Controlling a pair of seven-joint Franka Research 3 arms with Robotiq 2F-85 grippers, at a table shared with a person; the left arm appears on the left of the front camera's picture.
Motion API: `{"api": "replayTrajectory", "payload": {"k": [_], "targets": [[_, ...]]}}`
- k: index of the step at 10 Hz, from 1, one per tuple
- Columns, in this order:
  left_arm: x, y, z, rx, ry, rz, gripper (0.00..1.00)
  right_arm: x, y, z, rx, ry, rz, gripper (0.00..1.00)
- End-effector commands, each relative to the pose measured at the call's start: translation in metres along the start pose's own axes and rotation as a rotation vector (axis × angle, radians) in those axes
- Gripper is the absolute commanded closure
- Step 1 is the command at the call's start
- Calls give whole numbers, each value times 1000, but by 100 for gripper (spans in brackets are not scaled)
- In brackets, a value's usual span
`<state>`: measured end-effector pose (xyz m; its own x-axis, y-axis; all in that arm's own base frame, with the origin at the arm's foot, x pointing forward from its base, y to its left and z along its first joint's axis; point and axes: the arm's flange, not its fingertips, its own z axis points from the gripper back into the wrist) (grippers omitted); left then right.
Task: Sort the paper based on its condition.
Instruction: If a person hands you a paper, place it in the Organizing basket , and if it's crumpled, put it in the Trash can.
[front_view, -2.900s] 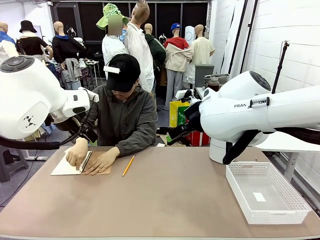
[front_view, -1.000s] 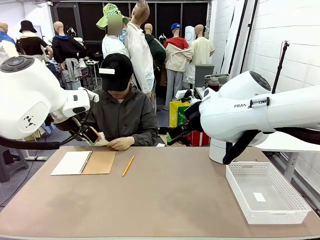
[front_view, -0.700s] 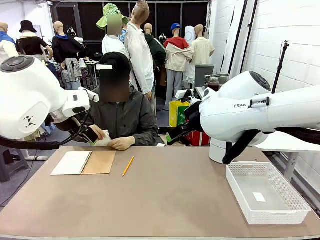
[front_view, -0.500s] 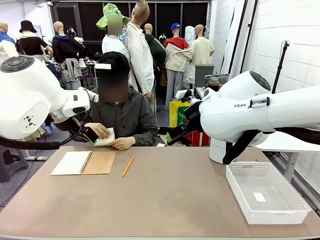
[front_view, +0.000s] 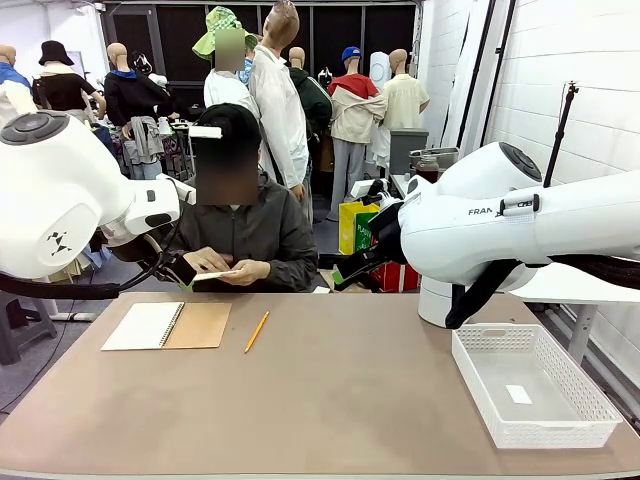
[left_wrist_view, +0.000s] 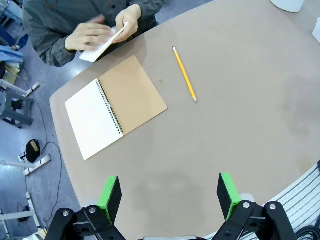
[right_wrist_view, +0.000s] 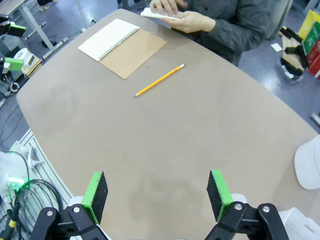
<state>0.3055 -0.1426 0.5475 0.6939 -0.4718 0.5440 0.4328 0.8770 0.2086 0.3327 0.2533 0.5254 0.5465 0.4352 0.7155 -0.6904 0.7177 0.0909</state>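
In the left wrist view's upper left, we see the person's hands holding a paper sheet; left jaws and right jaws stand apart.

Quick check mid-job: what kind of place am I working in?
Probably a robotics lab or test workshop: white robot arms flank a brown table, cables trail beside it, and a seated person across it handles paper near a spiral notebook.

The right gripper hangs, jaws spread wide, over the table; beyond pencil and notebook, hands hold paper.
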Motion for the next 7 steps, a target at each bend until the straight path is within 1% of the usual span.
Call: {"api": "replayTrajectory", "payload": {"k": [1, 7], "targets": [[-1, 2, 0, -4, 4, -10, 0, 2, -1, 0, 3, 12, -8, 0], [-1, 2, 0, -4, 4, -10, 0, 2, -1, 0, 3, 12, -8, 0]]}}
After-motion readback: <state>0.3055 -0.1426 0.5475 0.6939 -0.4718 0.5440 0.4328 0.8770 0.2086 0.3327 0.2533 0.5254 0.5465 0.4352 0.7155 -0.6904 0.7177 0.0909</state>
